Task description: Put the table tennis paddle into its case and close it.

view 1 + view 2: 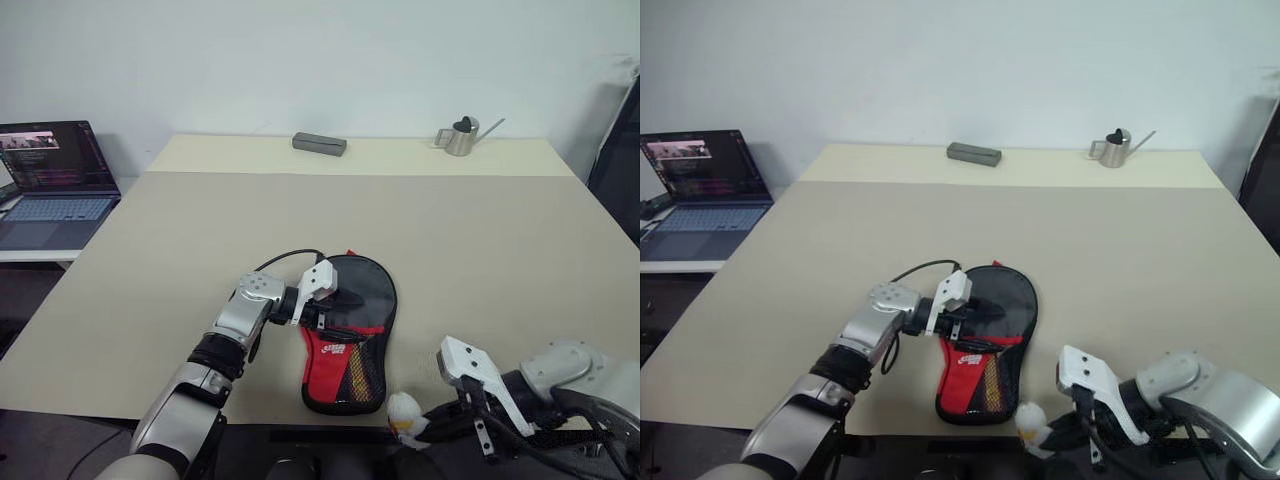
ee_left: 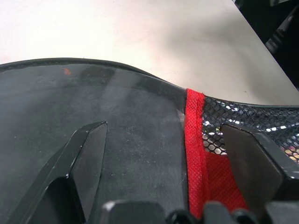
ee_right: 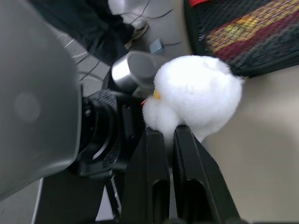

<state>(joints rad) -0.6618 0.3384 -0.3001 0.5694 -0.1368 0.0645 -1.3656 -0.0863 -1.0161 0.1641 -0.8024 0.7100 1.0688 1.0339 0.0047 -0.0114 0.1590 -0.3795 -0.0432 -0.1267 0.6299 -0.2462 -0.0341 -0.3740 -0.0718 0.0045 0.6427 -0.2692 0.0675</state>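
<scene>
**A:** Where is the case, and is the paddle in it?

**B:** The case [image 1: 350, 335] lies flat near the front edge of the tan table [image 1: 480, 230], its round end pointing away from the robot and its narrow red-and-mesh end toward it. Through the mesh, the red and yellow striped handle of the table tennis paddle [image 3: 252, 29] shows inside.

**A:** What are the grippers doing?

**B:** The left gripper [image 1: 335, 305] comes in from the left over the case's round black part, its fingers [image 2: 86, 158] spread wide and straddling the red seam. The right gripper [image 3: 172, 140], at the table's near edge just right of the case, has its fingers pinched together on the fluffy white ball charm [image 3: 196, 95].

**A:** Anything else on the table?

**B:** A grey block [image 1: 319, 144] and a small metal watering can [image 1: 460, 137] stand at the far edge. A laptop [image 1: 50, 185] sits open on the left.
</scene>
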